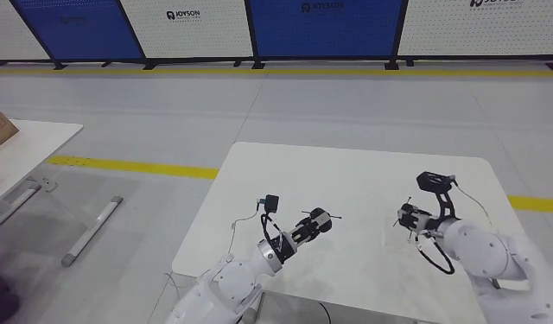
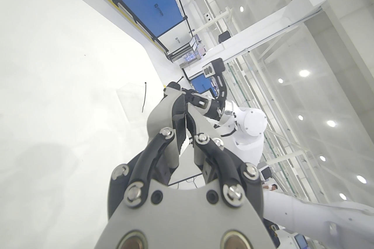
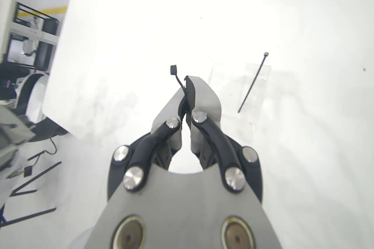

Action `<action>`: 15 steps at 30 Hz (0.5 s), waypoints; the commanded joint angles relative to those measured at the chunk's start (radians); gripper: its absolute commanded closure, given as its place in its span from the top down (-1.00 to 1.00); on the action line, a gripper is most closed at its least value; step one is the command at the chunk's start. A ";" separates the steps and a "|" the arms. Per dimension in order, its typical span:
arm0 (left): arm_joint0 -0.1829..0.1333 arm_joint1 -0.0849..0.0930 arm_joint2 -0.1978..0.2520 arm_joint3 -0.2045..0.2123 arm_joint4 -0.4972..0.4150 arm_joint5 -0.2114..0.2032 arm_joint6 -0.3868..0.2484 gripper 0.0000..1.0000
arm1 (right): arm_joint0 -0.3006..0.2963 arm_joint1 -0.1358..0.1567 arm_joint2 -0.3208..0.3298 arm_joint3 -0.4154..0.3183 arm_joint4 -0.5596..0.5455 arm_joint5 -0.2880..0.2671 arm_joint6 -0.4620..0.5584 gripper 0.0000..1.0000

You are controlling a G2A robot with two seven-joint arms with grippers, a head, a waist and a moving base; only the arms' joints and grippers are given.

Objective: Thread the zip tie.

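zip tie [image 3: 178, 81] clamped in right claw [image 3: 186, 83], head end poking past the tips, long axis roughly across the fingers, held above the table [image 1: 363, 173]. left claw [image 1: 320, 219] well apart on its left, pressed together, seemingly on a thin black strip [image 2: 180, 79]. spare tie [image 3: 252, 82] lies flat nearby.

I see two white tables [image 1: 363, 177]; a single black zip tie [image 3: 252, 83] lies flat on one of them.
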 commanded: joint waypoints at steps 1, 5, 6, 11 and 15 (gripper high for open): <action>0.000 0.000 0.000 0.000 0.000 0.000 0.000 -1.00 | -0.052 0.000 0.032 -0.072 0.036 0.010 -0.078 -1.00; 0.000 0.000 0.000 0.000 0.000 0.000 0.000 -1.00 | -0.137 -0.004 0.069 -0.167 0.098 -0.006 -0.214 -1.00; 0.000 0.000 0.000 0.000 0.000 0.000 0.000 -1.00 | -0.151 -0.005 0.072 -0.176 0.098 -0.003 -0.238 -1.00; 0.000 0.000 0.000 0.000 0.000 0.000 0.000 -1.00 | -0.161 -0.005 0.061 -0.185 0.119 -0.025 -0.216 -1.00; 0.000 0.000 0.000 0.000 0.000 0.000 0.000 -1.00 | -0.161 -0.005 0.061 -0.185 0.119 -0.025 -0.216 -1.00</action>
